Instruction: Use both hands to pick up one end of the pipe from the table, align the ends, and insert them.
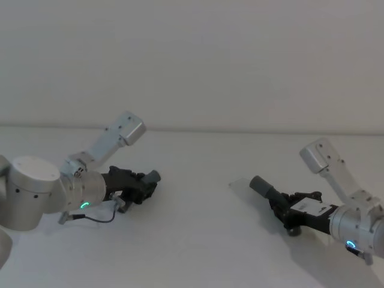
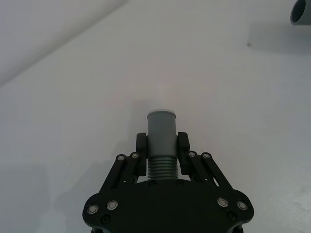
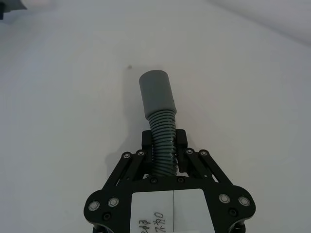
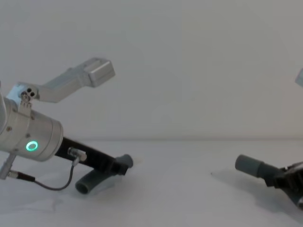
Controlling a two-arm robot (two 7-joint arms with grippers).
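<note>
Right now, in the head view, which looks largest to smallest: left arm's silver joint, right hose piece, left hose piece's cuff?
1. Left arm's silver joint, nearest the camera.
2. Right hose piece, held by the right gripper.
3. Left hose piece's cuff, in the left gripper.

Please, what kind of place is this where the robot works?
Probably a robot laboratory or test bench, not a home: a plain white table before a blank pale wall. The left gripper holds the left hose piece, the right gripper the right hose piece.
</note>
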